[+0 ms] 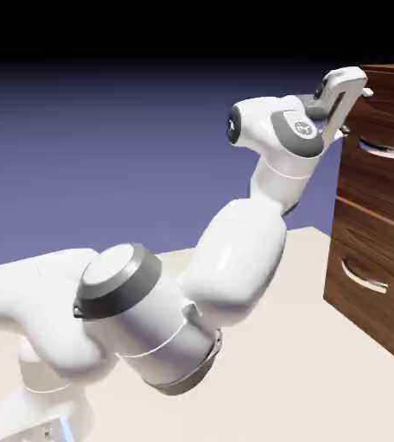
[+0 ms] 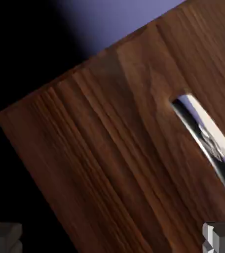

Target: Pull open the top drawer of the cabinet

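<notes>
Gripper (image 1: 354, 112) stands wide and empty near the cabinet (image 1: 376, 190), beside the top drawer's handle (image 1: 388, 150), probably so its fingers can later go around it.

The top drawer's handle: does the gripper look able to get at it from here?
Probably yes: the gripper is open, and nothing shows between it and the handle, though it seems to need shifting sideways first.

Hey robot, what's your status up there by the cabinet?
End effector open, holding nothing. Top drawer closed, its silver handle ungripped. Nothing seen blocking the handle in the hand view.
</notes>
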Robot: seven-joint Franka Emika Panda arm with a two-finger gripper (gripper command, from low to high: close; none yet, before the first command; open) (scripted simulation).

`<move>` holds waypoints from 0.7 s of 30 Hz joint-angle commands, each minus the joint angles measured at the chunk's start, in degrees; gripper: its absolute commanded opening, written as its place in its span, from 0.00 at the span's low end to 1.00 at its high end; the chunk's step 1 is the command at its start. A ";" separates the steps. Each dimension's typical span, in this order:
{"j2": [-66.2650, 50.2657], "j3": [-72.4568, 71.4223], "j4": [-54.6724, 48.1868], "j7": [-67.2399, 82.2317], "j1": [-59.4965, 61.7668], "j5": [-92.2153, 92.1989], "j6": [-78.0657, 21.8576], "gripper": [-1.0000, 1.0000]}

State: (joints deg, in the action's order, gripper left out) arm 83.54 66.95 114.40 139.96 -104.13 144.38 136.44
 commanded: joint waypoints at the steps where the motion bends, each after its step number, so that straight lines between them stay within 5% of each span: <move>1: 0.70 0.92 -0.64 2.49 -1.41 1.97 -0.51 0.50; 14: 4.06 7.12 -16.30 18.24 -16.83 13.30 1.18 0.50; 15: 4.06 7.12 -16.30 18.24 -16.83 13.30 1.18 0.00; 21: 4.50 6.14 -5.92 16.55 -10.36 12.97 -2.71 0.00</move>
State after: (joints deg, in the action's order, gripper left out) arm 88.04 73.08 108.47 156.39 -114.49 157.51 133.75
